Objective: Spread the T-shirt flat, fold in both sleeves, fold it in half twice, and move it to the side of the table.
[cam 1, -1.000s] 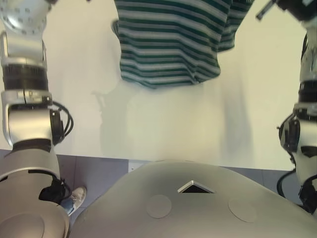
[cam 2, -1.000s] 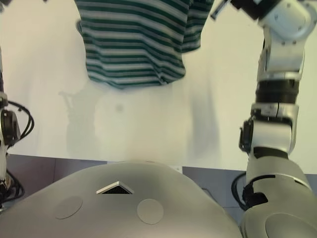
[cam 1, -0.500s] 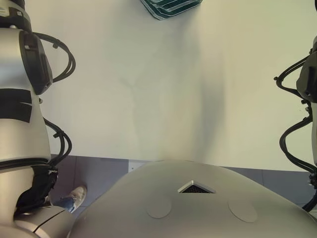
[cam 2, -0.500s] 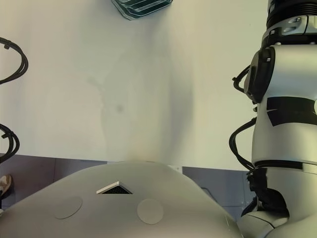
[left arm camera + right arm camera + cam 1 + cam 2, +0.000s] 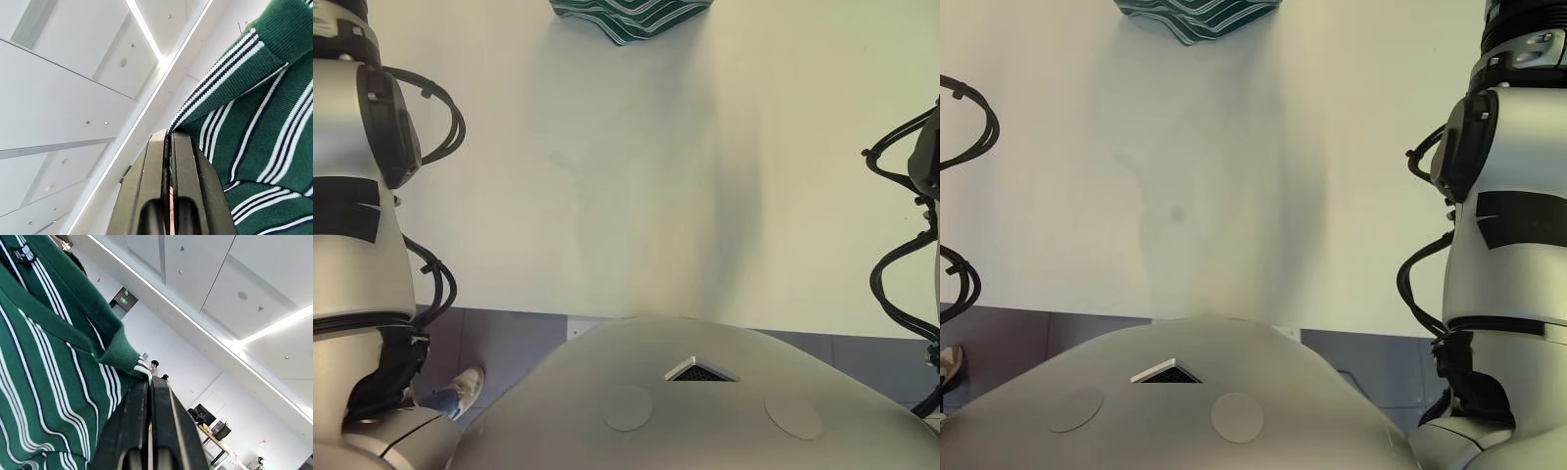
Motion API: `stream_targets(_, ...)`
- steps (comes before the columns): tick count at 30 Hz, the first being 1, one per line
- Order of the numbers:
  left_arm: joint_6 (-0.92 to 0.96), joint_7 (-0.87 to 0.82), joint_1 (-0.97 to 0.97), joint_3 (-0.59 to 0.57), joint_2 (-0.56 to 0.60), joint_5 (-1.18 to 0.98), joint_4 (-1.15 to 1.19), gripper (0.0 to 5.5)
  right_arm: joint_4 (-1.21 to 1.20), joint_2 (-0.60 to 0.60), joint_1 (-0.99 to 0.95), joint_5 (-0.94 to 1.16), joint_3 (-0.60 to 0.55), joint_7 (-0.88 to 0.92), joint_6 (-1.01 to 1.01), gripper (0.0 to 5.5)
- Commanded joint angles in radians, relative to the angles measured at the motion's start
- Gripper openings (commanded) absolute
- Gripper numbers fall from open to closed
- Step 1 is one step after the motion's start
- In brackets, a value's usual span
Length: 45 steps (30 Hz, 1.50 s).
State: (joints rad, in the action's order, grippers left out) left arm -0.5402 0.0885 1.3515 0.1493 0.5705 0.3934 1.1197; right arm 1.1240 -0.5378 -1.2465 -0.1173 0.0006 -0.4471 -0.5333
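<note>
Nearest the robot, the pale cream flat-topped table is stretching away from its front edge, with a soft grey shadow lying across its middle. The left arm and the right arm are rising steeply on either side of the table, each running up out of the head views. At the table's far end, the bottom edge of the dark green knit T-shirt with thin white and navy stripes is dipping into the head views in rumpled folds. It seems to be hanging just above the table top rather than resting on it, though the contact is hard to judge from this angle. Higher up, the left gripper is pointing toward the ceiling, its two dark fingers pressed together and pinching the shirt's striped ribbed edge, with the green cloth draping away to one side. The right gripper is likewise aiming upward, its fingers clamped tight on a ribbed green cuff of the shirt, the cloth falling away beside it. Beyond both grippers, long white ceiling light strips are glowing between white ceiling panels
</note>
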Motion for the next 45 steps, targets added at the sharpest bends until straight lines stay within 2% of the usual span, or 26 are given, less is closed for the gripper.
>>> stream_targets(1, -0.021, -0.037, 0.028, -0.028, 0.040, -0.016, -0.054, 0.01, -0.053, -0.052, -0.043, 0.026, -0.038, 0.011, -0.008, 0.00)
stream_targets(9, -0.035, -0.041, 0.010, -0.028, 0.072, 0.011, -0.136, 0.01, -0.151, -0.074, -0.034, 0.038, -0.054, 0.013, -0.005, 0.00)
stream_targets(22, 0.009, -0.071, 0.052, 0.041, 0.051, 0.075, 0.028, 0.01, -0.037, -0.068, -0.050, 0.008, -0.034, 0.032, 0.023, 0.00)
stream_targets(31, -0.073, 0.019, -0.079, 0.075, 0.029, 0.063, -0.012, 0.01, -0.081, -0.046, 0.073, 0.003, 0.002, -0.067, -0.015, 0.00)
stream_targets(36, -0.166, 0.151, -0.264, 0.040, 0.072, -0.037, -0.211, 0.01, -0.321, -0.060, 0.265, 0.097, 0.004, -0.235, -0.016, 0.00)
stream_targets(40, -0.193, 0.308, -0.509, -0.003, 0.141, -0.199, -0.544, 0.01, -0.604, -0.106, 0.471, 0.175, 0.000, -0.347, 0.041, 0.00)
stream_targets(45, -0.176, 0.414, -0.813, -0.038, 0.200, -0.331, -0.904, 0.01, -0.841, -0.168, 0.686, 0.226, -0.009, -0.417, 0.097, 0.00)
